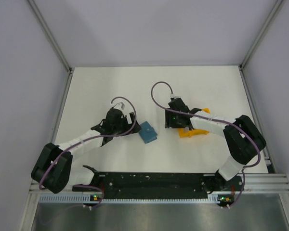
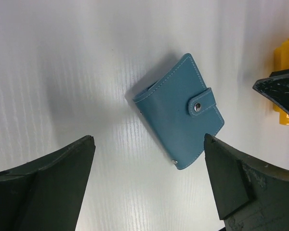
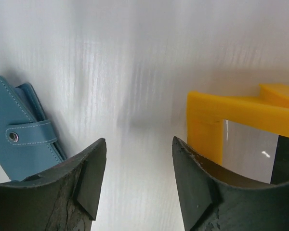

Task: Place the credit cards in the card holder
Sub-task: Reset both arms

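Both grippers stand empty: the left gripper [image 2: 148,139] is spread wide, the right gripper [image 3: 139,144] partly open. The card holder [image 2: 180,110] lies flat on the table [image 2: 62,72] between them, snapped shut, near the orange rack [image 3: 216,115]. A credit card shows in the rack, not yet in the holder. Lift the arms straight up, without nudging the holder.
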Robot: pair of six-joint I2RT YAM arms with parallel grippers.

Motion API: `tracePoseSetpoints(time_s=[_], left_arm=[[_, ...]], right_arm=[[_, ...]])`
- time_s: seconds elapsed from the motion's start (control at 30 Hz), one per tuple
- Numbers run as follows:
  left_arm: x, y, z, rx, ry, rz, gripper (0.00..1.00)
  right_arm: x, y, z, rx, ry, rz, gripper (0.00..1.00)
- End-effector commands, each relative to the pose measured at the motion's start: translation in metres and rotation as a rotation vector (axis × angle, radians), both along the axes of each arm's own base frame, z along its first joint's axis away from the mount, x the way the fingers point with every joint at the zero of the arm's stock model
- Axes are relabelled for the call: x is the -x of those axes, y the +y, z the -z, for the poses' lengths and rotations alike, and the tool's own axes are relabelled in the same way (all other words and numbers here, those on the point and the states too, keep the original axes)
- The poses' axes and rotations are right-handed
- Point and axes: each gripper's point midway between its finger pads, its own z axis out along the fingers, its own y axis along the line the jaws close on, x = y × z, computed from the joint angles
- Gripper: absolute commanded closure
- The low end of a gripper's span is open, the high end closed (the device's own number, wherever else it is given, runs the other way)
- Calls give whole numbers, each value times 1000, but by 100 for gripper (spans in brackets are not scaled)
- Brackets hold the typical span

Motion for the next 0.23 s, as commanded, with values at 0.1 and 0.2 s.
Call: tracePoseSetpoints(time_s=[0.1,0.2], left_arm=[[-27,20,-23,-105,-89,-76,2],[-33,30,-35,-128,-125,-126,2]], right_arm=[[-17,16,-47,-100,-160,-95,33],[-23,24,-84,-168,-246,-117,29]])
